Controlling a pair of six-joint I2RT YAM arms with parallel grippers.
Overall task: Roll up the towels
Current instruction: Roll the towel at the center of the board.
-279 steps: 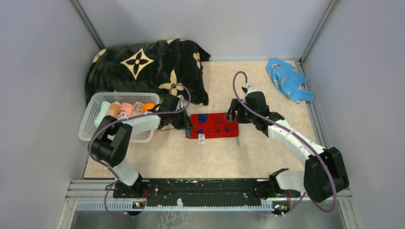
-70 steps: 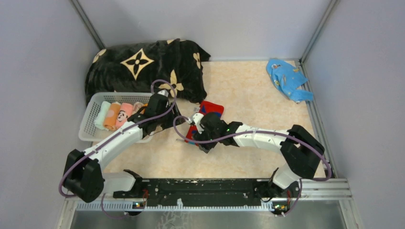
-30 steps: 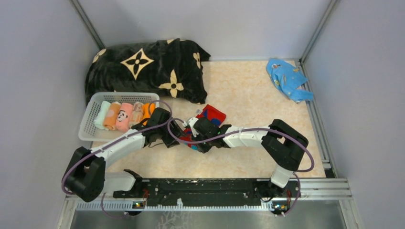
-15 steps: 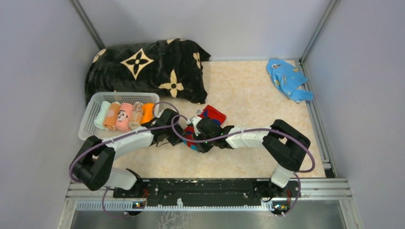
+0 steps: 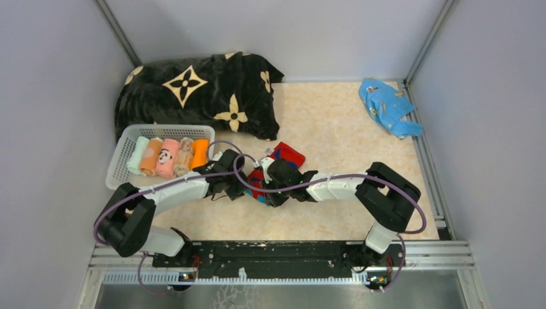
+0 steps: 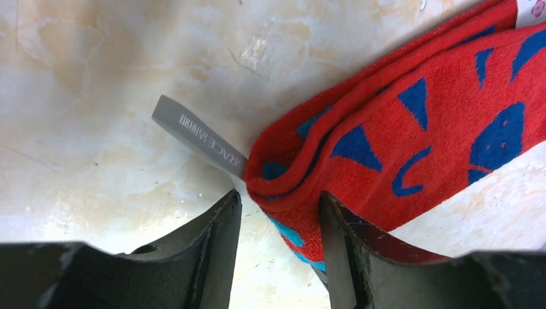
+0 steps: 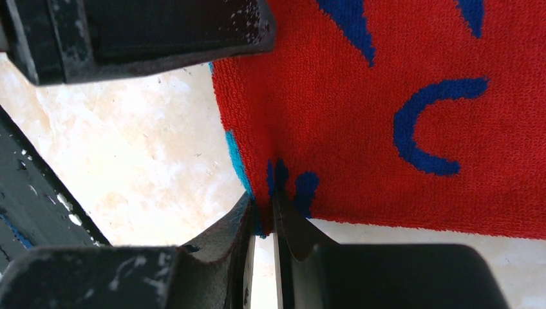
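Five rolled towels (image 5: 169, 158) in basket (image 5: 167, 128)

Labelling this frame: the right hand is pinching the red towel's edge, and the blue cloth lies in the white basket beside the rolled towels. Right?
No. The right hand does pinch the red towel, but the blue cloth lies in the far right corner of the table, away from the white basket; the top view shows it.

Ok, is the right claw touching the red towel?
Touching. The right wrist view shows the right claw pinching an edge of the red towel.
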